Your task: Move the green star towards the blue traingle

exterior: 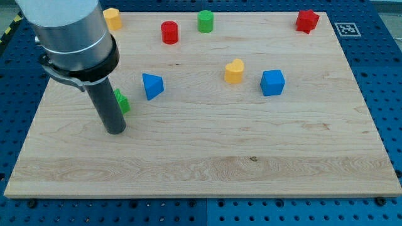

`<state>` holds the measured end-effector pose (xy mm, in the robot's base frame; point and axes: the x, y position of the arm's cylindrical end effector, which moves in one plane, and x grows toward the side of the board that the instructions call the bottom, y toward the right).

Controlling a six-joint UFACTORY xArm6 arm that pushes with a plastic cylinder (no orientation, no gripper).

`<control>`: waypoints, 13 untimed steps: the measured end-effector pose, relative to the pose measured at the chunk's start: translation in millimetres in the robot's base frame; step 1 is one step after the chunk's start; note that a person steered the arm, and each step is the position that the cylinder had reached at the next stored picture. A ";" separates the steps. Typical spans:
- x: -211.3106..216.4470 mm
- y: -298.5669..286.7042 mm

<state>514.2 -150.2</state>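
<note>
my tip (pixel 115 130) sits at the view's left of the table (pixel 207 163), just in front of the green star (pixel 122 101), which is half hidden behind the rod. blue triangle (pixel 152 85) just to the star's right. there are no fingers on this rod.

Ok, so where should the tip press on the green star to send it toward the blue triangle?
Press the green star on its face at the view's left, pushing rightward, since the blue triangle sits just right and slightly higher. My tip is now right in front, hiding most of the star.
</note>
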 end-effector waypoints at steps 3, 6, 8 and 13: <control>-34.3 -1.9; -51.6 -23.8; -61.7 -46.0; -68.8 -20.4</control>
<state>445.4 -170.6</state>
